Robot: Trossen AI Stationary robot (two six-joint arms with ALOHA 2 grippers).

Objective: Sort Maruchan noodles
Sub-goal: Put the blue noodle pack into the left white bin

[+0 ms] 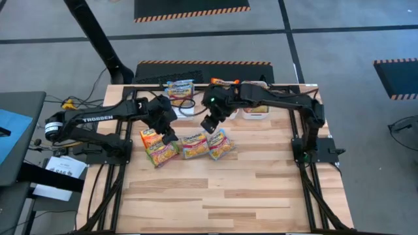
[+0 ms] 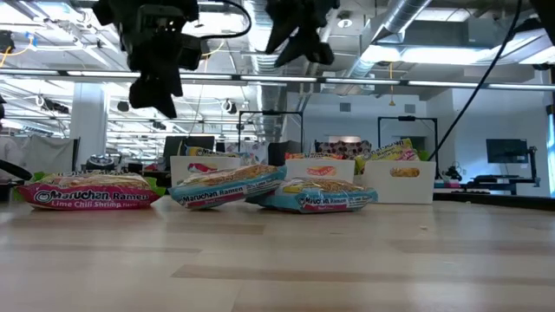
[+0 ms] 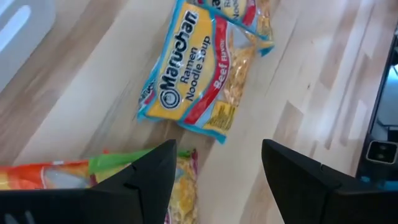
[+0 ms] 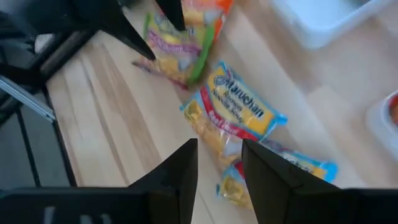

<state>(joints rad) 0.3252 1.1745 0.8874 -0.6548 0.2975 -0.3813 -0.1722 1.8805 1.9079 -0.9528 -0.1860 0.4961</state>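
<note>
While both grippers hover empty, left gripper (image 1: 171, 135) jaws part open, right gripper (image 1: 209, 126) part open. Just below them: four Maruchan noodles (image 1: 193, 145) flat in a row, long axes slightly fanned. Behind, white bins (image 1: 256, 112) hold more packets.

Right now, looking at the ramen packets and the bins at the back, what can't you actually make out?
- White bins, high view: the right gripper and its arm cover them, so their contents cannot be counted.
- Same bins, low view: the walls hide most of what is inside.
- Green-edged packet, left wrist view: the left gripper fingers cover it, flavour unreadable.
- Blue packet, right wrist view: blurred, partly behind the fingers.
</note>
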